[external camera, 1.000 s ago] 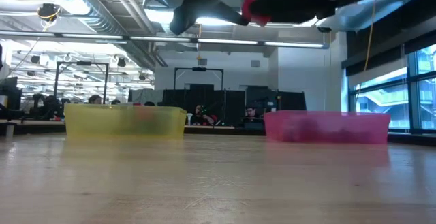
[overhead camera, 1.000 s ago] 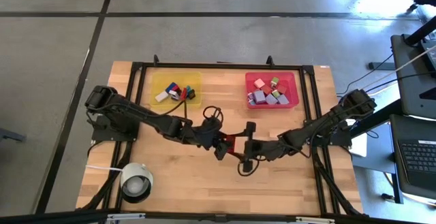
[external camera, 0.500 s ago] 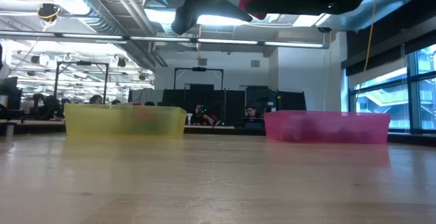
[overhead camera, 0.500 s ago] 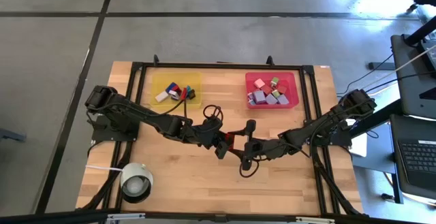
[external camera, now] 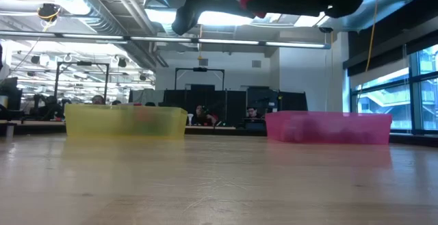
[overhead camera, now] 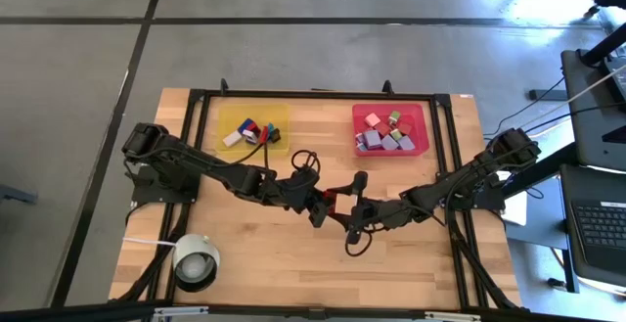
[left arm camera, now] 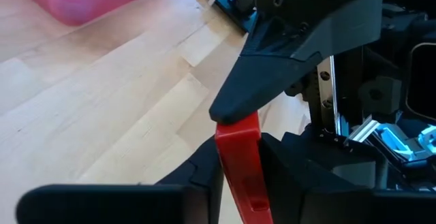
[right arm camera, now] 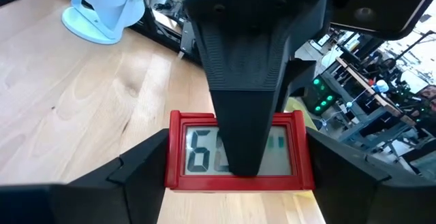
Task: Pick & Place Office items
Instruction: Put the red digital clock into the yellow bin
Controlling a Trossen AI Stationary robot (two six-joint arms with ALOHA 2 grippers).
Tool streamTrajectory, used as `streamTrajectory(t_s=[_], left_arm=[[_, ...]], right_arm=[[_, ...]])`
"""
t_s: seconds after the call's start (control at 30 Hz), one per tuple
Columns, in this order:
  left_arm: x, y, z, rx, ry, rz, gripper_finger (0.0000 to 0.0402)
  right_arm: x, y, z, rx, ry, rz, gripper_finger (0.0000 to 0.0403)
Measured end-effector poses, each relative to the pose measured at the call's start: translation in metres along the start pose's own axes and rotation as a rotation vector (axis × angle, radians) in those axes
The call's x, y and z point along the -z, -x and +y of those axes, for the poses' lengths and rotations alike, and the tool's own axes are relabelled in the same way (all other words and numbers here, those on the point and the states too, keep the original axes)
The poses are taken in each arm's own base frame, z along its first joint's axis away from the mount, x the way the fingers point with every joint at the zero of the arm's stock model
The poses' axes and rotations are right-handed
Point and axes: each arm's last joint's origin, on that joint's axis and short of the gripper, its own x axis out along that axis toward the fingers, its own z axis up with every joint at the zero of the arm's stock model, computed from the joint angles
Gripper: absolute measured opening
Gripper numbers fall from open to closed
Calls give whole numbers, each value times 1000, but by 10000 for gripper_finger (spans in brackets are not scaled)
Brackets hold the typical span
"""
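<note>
- Looks like a mid-air handoff is going on: both arms are meeting over the middle of the wooden surface [overhead camera: 293, 253], on the near side of the red tray [overhead camera: 423, 116], with a small red-framed digital clock [right arm camera: 238, 150] between them.
- The left end effector [overhead camera: 325, 205] is clamped on the clock; in its own wrist view the fingers are pinching the thin red edge [left arm camera: 240, 157].
- The right end effector [overhead camera: 347, 210] is sitting with its fingers apart, either side of the clock, still squeezing it.
- Next move, I'm guessing: right arm backing away clear, then the left carrying the clock toward a tray.
- Clock is flat hard plastic, glossy, grey LCD face. Red tray is holding lilac, pink and green blocks; yellow tray [overhead camera: 226, 116] is translucent plastic with clips.
</note>
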Motion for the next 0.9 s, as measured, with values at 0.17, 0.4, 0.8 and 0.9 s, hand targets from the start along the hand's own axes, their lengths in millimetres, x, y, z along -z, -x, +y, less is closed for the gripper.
streamTrajectory(t_s=[0.17,0.4,0.8,0.9], left_arm=[[0,0,0,2,-1,-1,77],[0,0,-1,5,-41,-3,67],[-13,-5,13,-38,-97,-5,58],[-21,-9,22,-72,-111,0,58]], right_arm=[[0,0,0,0,6,0,296],[-1,0,0,-4,-71,-8,382],[10,2,1,-11,-108,102,367],[13,8,-6,-22,-97,163,366]])
